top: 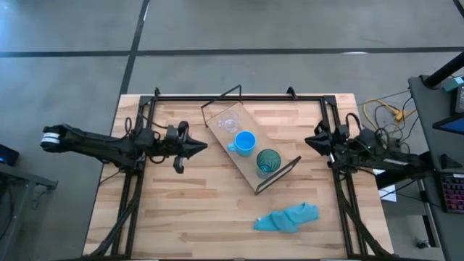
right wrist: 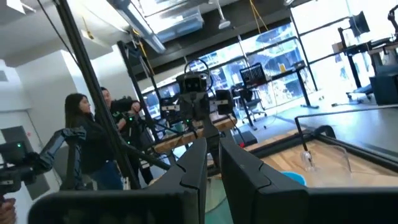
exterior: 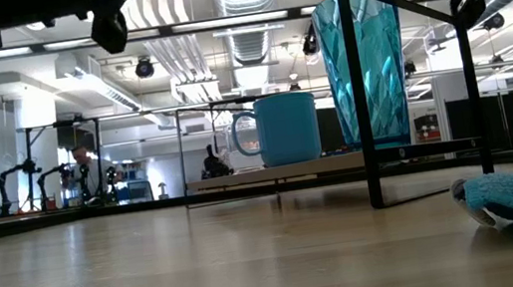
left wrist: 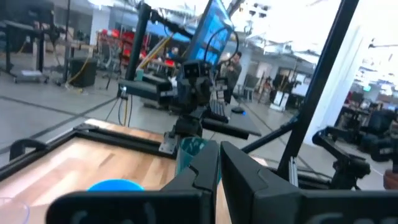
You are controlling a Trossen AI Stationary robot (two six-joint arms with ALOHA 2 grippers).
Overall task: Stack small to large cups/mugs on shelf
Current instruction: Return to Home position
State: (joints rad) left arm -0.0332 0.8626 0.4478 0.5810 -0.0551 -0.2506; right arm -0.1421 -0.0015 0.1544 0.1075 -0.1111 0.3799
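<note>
The light-wood shelf point(top: 248, 161) lies slantwise on the table's middle, resting on its black wire ends. On it stand the clear glass cup point(top: 228, 122) at the far end, the bright blue mug point(top: 245, 142) in the middle and the teal tumbler point(top: 267, 162) at the near end. The mug point(exterior: 285, 127) and the tumbler point(exterior: 360, 66) also show in the low view. My left gripper point(top: 201, 146) is shut and empty, left of the shelf. My right gripper point(top: 309, 141) is shut and empty, right of the shelf.
A crumpled blue cloth point(top: 288, 217) lies near the table's front right. Black frame rails point(top: 239, 97) run along the far, left and right sides of the table. People stand in the room beyond the table point(right wrist: 84, 146).
</note>
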